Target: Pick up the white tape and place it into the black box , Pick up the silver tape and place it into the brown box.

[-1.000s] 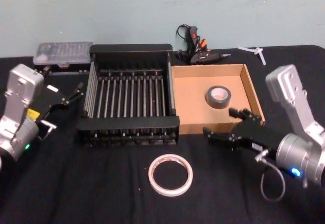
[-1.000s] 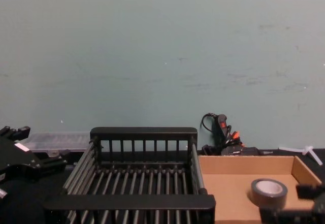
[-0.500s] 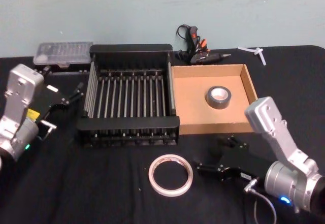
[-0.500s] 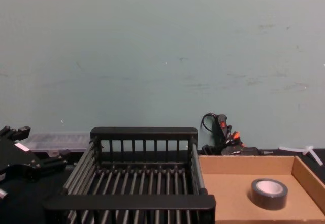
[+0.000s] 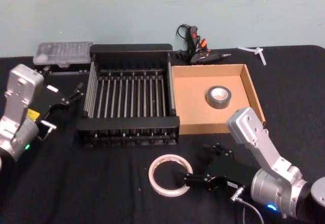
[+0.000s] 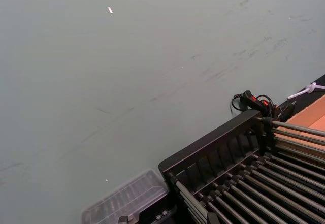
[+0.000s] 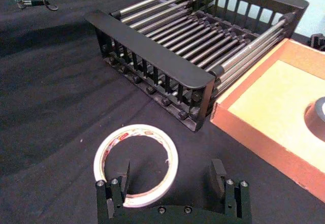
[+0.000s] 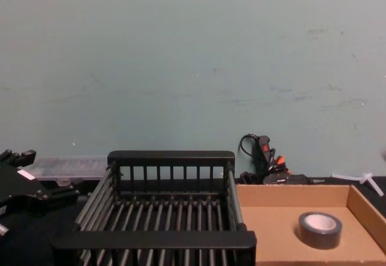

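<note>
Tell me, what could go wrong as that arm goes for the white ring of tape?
The open right gripper has one finger over the white tape's near rim, so closing might pinch only part of the thin ring and let it slip. The tape lies flat on the table, giving little height to grip. The black box has barred sides, so its rim could catch the tape.

Bkgd: plain pale teal-grey wall point(image 8: 193, 67) across 12 o'clock, matte, w/ faint scuffs and streaks, small white fleck near top at approx 11 o'clock. Work surface = table w/ black cloth point(image 5: 76, 188), slightly wrinkled, running from wall base to 6 o'clock edge. Lighting even, soft, no hard shadows. Cloth meets wall in a straight line at the back.
</note>
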Robot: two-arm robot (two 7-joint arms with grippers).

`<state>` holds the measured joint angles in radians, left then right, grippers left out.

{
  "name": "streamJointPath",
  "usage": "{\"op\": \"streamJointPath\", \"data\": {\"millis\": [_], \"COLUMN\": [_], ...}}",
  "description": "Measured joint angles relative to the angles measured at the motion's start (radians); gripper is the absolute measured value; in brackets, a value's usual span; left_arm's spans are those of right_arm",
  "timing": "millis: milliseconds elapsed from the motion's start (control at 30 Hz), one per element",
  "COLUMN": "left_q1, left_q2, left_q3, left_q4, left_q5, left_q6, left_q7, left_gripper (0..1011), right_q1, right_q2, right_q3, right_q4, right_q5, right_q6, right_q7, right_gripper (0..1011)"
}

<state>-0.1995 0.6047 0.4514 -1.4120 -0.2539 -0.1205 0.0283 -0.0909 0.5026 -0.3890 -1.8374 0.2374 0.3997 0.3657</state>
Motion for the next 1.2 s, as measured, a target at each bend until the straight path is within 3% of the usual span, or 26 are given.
{"op": "streamJointPath", "data": {"millis": [567,1200], "left_q1": [0.0,0.0], "left_q2": [0.0,0.0], "left_q3": [0.0,0.0], "left_q4": [0.0,0.0], "left_q5": [0.0,0.0], "left_q6": [0.0,0.0], "left_q7": [0.0,0.0], "left_gripper": [1001,1001], "right_q1": [0.028,0.05], "right_q2": [-0.027,-0.075], "right_q3": [-0.046,-0.052], "right_q4": [0.052,0.1], "right_q5": [-0.038,-0.082], "right_q6": [0.008,-0.007], "right_q7": [0.007,-0.003], "right_gripper": [1002,1002]}}
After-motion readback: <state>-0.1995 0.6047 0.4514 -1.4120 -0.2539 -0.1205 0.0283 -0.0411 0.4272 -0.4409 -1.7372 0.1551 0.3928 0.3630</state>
